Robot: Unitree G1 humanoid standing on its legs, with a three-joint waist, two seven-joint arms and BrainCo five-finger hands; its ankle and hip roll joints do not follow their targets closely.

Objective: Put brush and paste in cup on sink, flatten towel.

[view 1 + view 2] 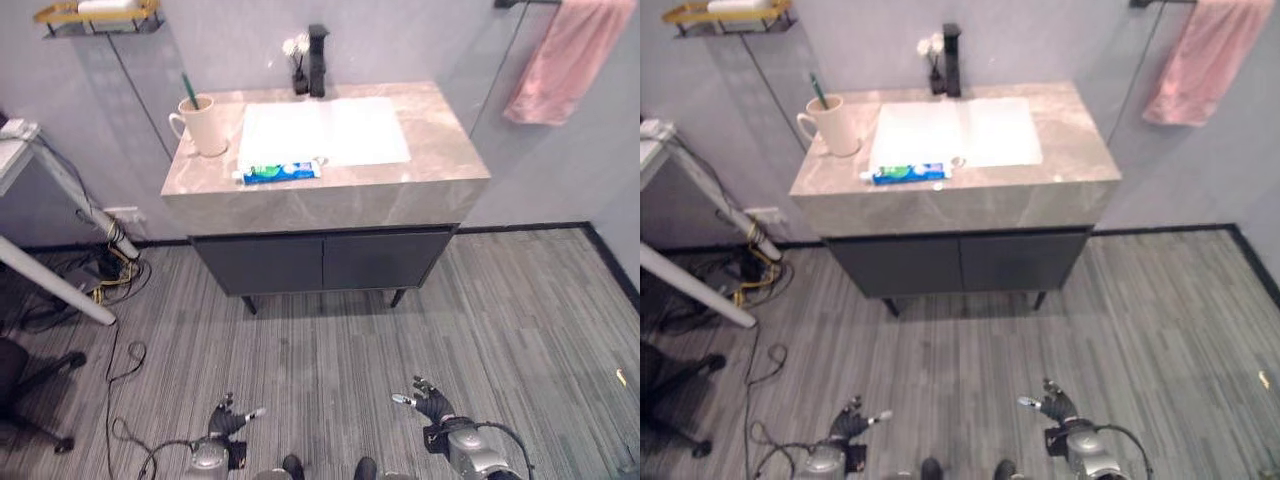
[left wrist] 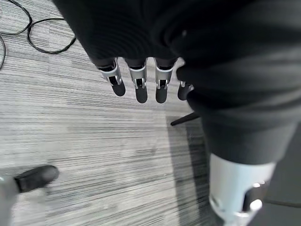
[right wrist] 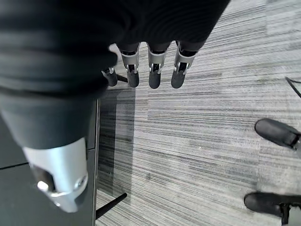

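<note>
A cream cup (image 1: 204, 126) stands on the left of the marble sink counter (image 1: 440, 160) with a green toothbrush (image 1: 187, 91) upright in it. A blue and green toothpaste tube (image 1: 280, 172) lies on the counter's front edge, before the white basin (image 1: 322, 130). A pink towel (image 1: 563, 62) hangs bunched from a rail on the right wall. My left hand (image 1: 228, 418) and right hand (image 1: 434, 404) hang low over the floor, far from the sink, both open and holding nothing, with fingers (image 2: 137, 84) straight in the wrist views.
A black faucet (image 1: 317, 60) and a small vase with flowers (image 1: 298, 62) stand behind the basin. Dark cabinet doors (image 1: 322, 260) sit under the counter. A white table leg (image 1: 60, 285) and cables (image 1: 105, 275) lie at the left. A wall shelf (image 1: 98, 14) hangs upper left.
</note>
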